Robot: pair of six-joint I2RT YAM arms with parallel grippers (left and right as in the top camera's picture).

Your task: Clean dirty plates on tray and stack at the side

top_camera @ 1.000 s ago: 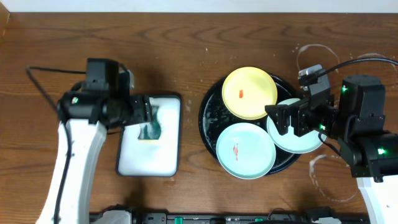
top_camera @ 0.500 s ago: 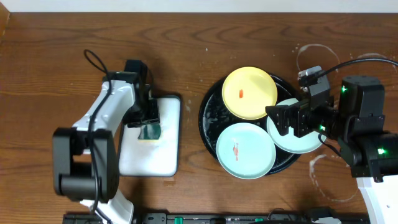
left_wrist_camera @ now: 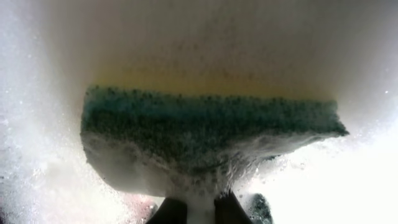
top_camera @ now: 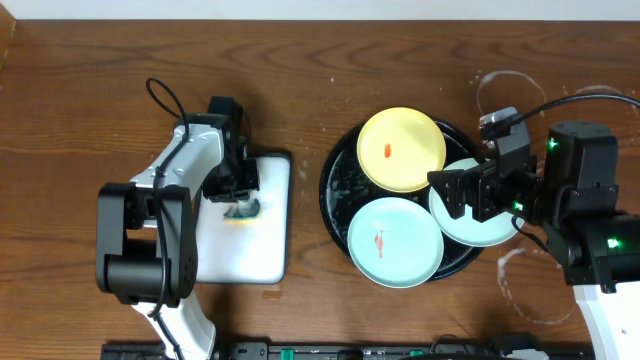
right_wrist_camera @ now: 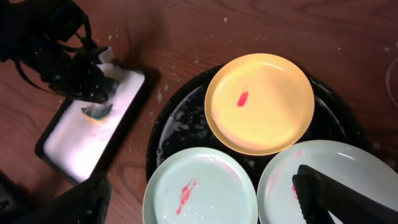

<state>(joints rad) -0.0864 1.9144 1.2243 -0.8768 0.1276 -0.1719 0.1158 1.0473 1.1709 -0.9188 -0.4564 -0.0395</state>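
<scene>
The black tray holds a yellow plate with a red smear, a mint-green plate with a red streak, and a second mint-green plate lapping over its right rim. My right gripper hangs open above that second plate. In the right wrist view the right gripper spans the front mint plate, with one finger over the second mint plate and the yellow plate behind. My left gripper is shut on the far edge of a foamy green sponge.
The sponge sits in a white rectangular tray of foam, left of the black tray. Whitish ring stains mark the wood table at the right. The left arm arches over the white tray's left edge.
The left gripper has closed on the sponge in the white tray, and its arm has come down over the tray's top left. The right gripper has stayed in place.
</scene>
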